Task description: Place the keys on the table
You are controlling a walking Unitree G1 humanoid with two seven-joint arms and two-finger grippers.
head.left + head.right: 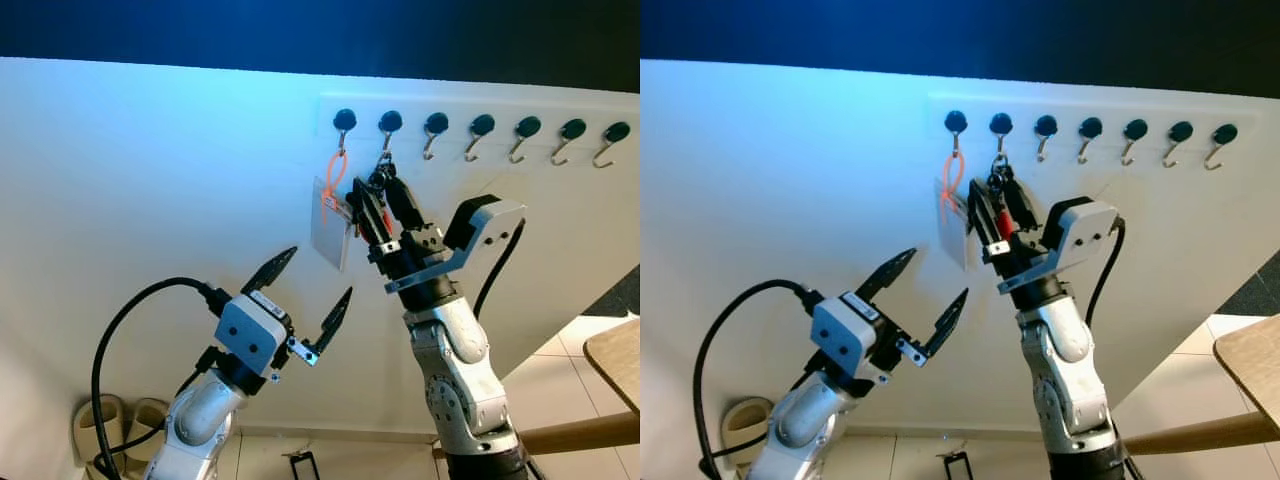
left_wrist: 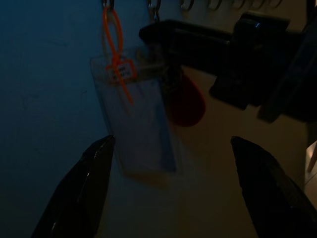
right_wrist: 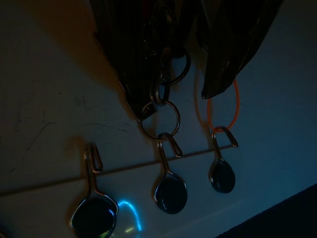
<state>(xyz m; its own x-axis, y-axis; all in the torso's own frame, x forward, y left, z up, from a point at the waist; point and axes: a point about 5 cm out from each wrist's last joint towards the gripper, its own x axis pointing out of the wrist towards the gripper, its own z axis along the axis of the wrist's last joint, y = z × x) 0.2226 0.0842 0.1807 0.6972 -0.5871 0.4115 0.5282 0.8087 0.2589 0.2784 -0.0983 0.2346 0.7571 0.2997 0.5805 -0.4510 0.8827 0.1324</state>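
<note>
The right pincer [image 1: 378, 200], near the centre of the frame, reaches up to the rail [image 1: 470, 105] of seven hooks across the upper right and has its two black fingers open around the keys [image 1: 381, 180]. The keys hang by a chain of metal rings from the second hook [image 1: 388, 128] from the left; in the right wrist view the top ring [image 3: 159, 121] is looped on that hook while the fingers [image 3: 133, 64] stand apart on either side of the rings below it, and a red fob [image 2: 185, 101] shows dimly under the fingers in the left wrist view. Just left of the keys, on the first hook [image 1: 344, 125], an orange loop [image 1: 333, 180] carries a clear card sleeve [image 1: 330, 235] (it hangs at an angle to the white wall [image 1: 150, 180], touching or nearly touching the right pincer's side). The left pincer [image 1: 310, 300], lower left of centre, is released, fingers spread wide and holding nothing, pointing up toward the sleeve but well apart from it. A corner of the wooden desk [image 1: 612, 365] shows at the right edge, and slippers [image 1: 105, 420] sit on the floor at lower left.
</note>
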